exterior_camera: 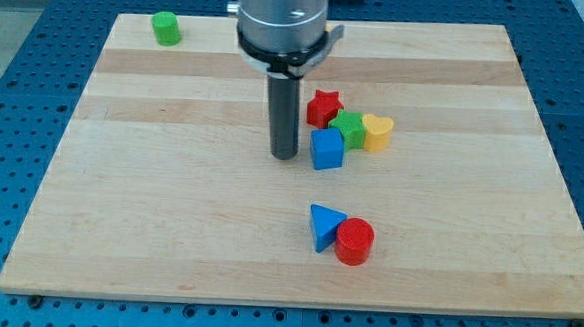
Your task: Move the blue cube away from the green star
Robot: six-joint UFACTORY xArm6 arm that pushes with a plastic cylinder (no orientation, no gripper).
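Note:
The blue cube sits near the board's middle, touching the green star at its upper right. My tip rests on the board just to the left of the blue cube, a small gap apart. The dark rod rises from it to the arm's grey end at the view's top.
A red star lies above the cube and a yellow heart lies right of the green star. A blue triangle and a red cylinder sit lower down. A green cylinder stands at the top left. The wooden board has blue pegboard around it.

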